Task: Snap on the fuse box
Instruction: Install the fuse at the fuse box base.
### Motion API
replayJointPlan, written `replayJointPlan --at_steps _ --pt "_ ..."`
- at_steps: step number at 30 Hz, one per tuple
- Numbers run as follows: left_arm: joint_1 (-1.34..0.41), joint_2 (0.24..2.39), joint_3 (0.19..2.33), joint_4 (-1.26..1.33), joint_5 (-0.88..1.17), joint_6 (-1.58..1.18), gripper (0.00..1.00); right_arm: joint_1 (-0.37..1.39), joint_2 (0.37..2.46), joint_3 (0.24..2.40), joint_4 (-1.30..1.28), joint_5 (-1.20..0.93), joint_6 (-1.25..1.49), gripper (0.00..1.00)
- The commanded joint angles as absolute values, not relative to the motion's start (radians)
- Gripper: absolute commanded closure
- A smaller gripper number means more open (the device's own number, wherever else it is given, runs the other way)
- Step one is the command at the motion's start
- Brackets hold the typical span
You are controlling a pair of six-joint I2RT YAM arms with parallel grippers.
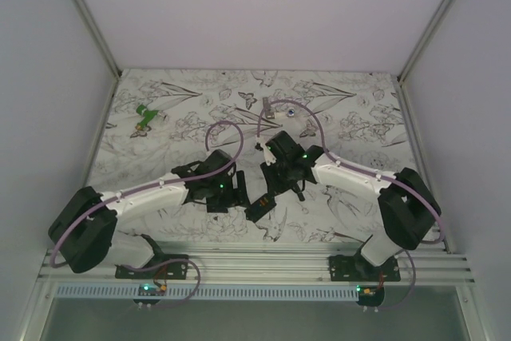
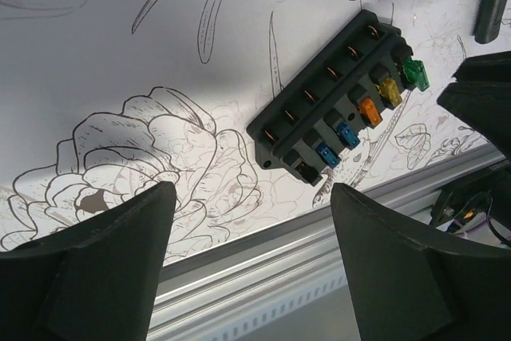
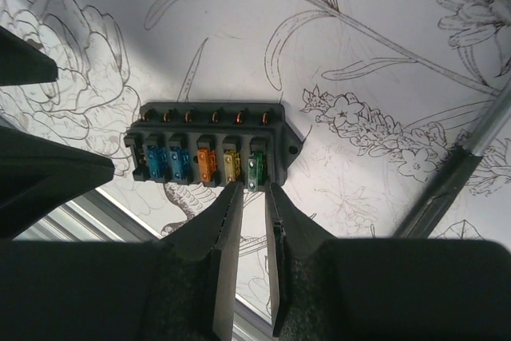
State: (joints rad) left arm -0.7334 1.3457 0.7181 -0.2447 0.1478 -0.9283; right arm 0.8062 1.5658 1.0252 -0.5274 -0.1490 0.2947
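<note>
**Fuse box loose near the bench edge, nothing bracing it**

The fuse box (image 3: 211, 145) lies flat on the bench (image 3: 399, 61), face up, close to the front rail (image 2: 263, 277) and between the two arms. Its coloured fuses are exposed, and we see no cover on it or in either gripper.

The right gripper (image 3: 254, 193) is at a narrow gap with nothing between the fingers. Its tips sit right at the box's near edge, by the green fuse (image 3: 255, 169). The left gripper (image 2: 251, 197) is spread wide and empty, close beside the box.

Risks as we judge them:
- Nothing holds the box. Any push from the right fingers could slide or spin it on the cloth, possibly towards the rail.
- The tips are very close to the green fuse. A downward move that is slightly off could press that fuse, or catch it and lever it out.
- With so narrow a gap, the fingers can't straddle the box. Closing here pinches one fuse at most.
- A dark bar (image 3: 451, 177) lies to the right. A wide swing of that arm could clip it.
- We can't tell which part gets snapped on, so alignment can't be checked.
</note>
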Motion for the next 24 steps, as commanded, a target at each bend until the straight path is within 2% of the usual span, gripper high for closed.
replayJointPlan --at_steps 1,24 --pt "-0.739 1.381 0.738 -0.283 0.164 -0.917 0.20 0.802 1.603 1.054 -0.523 -0.173 0.295 0.76" --pt "-0.739 1.462 0.740 -0.274 0.189 -0.952 0.36 0.799 1.637 1.000 -0.559 -0.161 0.287 0.96"
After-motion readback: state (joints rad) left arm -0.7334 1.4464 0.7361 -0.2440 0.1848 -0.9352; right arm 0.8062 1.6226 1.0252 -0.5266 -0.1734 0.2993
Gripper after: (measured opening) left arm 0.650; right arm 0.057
